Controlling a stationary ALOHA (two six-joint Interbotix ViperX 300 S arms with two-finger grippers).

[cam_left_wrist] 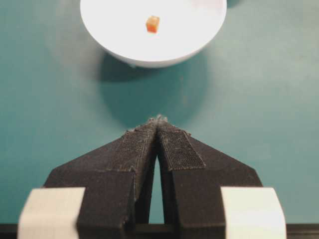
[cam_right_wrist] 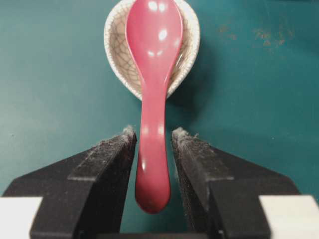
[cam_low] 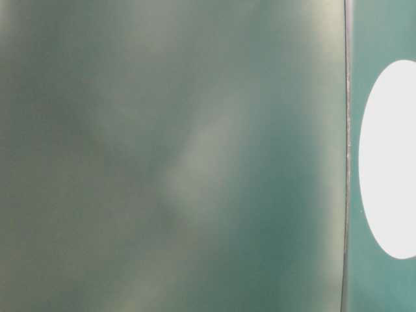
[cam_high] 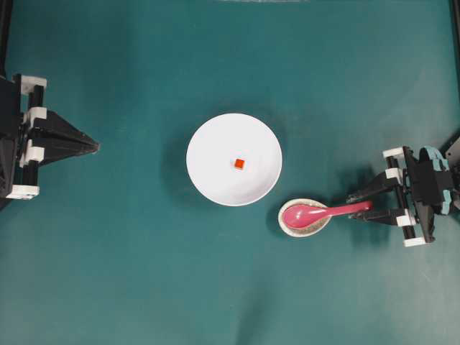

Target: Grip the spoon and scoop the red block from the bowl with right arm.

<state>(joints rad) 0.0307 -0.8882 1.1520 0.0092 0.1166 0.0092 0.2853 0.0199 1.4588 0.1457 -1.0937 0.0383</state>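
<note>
- The right arm's black two-finger gripper [cam_right_wrist: 153, 137] is standing wide apart around the short thick handle of the glossy pink-magenta soup spoon [cam_right_wrist: 152, 104]; a thin gap is showing on each side, so the jaws are not yet pressing on it, as far as the wrist view lets me tell.
- Ahead of the fingertips, the spoon's deep oval scoop is resting in the small crackled beige oval dish [cam_right_wrist: 118, 62], with the handle end reaching back between the fingers.
- Beyond the dish and off to one side of the gripper's line (seen from overhead), the large round white bowl [cam_high: 208, 180] is sitting with the tiny red-orange cube [cam_high: 238, 164] near its middle.
- The left arm's black pointed gripper [cam_left_wrist: 158, 121] is sitting with its tips pressed together, holding nothing, the bowl just ahead of it.
- The step in hand looks like the grasp itself: the handle is bracketed, not clamped.
- Next, I judge, the fingers are needing to close squarely on the handle, then lift the scoop clear of the dish rim before swinging toward the bowl; the glossy handle may be slipping or rolling if pinched off-centre.
</note>
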